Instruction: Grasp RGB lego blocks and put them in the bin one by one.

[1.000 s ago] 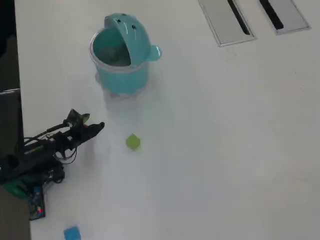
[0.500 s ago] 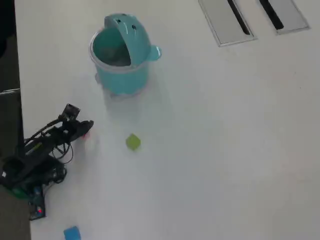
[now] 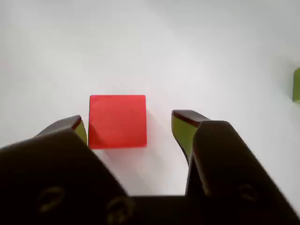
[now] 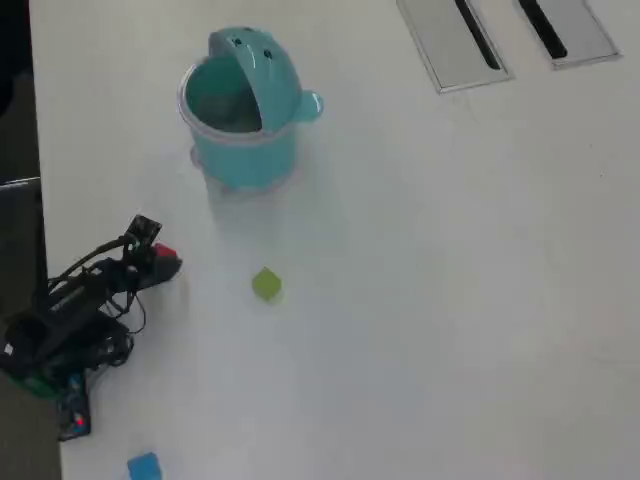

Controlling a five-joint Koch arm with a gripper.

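Observation:
In the wrist view the red block (image 3: 117, 122) sits on the white table between my gripper's (image 3: 130, 126) open jaws. The left fingertip (image 3: 77, 126) touches or nearly touches the block's left side; the right fingertip (image 3: 183, 125) stands apart from it. In the overhead view the gripper (image 4: 160, 262) is at the left of the table, with a bit of the red block (image 4: 164, 252) showing at its tip. The yellow-green block (image 4: 266, 285) lies to its right, also at the wrist view's right edge (image 3: 296, 85). The blue block (image 4: 143, 467) lies at the bottom left. The teal bin (image 4: 243, 152) stands beyond, lid flipped open.
Two flat grey slotted panels (image 4: 455, 42) are set into the table at the top right of the overhead view. The arm's base and cables (image 4: 60, 330) sit at the table's left edge. The white table (image 4: 450, 300) stretches to the right.

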